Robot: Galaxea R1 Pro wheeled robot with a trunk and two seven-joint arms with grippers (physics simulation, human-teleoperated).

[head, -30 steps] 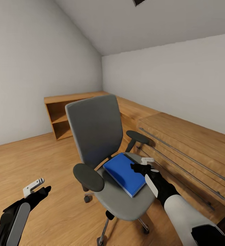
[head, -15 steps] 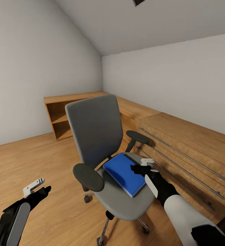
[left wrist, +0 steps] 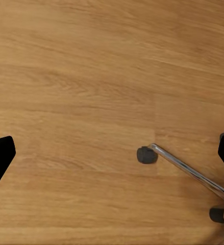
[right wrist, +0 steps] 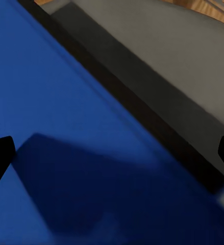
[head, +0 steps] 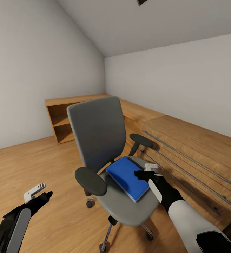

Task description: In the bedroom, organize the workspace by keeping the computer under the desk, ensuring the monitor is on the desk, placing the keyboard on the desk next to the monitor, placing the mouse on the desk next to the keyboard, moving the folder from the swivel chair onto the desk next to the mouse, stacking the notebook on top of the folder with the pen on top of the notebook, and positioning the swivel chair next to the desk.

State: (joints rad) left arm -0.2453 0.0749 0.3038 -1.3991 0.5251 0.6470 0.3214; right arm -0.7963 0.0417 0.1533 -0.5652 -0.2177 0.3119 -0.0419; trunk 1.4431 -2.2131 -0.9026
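Head view takes in a bare white room with a sloped ceiling, wood floor (head: pixel 52 158) and low wooden cabinets (head: pixel 185 140) along the walls, the folder (head: pixel 124 175) lying flat on the swivel chair (head: pixel 98 140) seat. Right gripper (head: pixel 147 170) sits just over the folder's edge, fingers spread wide in its wrist view, blue cover close below. Left gripper (head: pixel 38 193) hangs low and apart, fingers parted, its wrist camera catching a chrome chair leg (left wrist: pixel 188 171) and castors.

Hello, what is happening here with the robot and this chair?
The robot is reaching for the blue folder, which lies flat on the seat of the swivel chair. Its right gripper hovers over the folder's near edge with the jaws wide open, so nothing is grasped yet. The left gripper hangs open and empty over the wooden floor, beside the chair.
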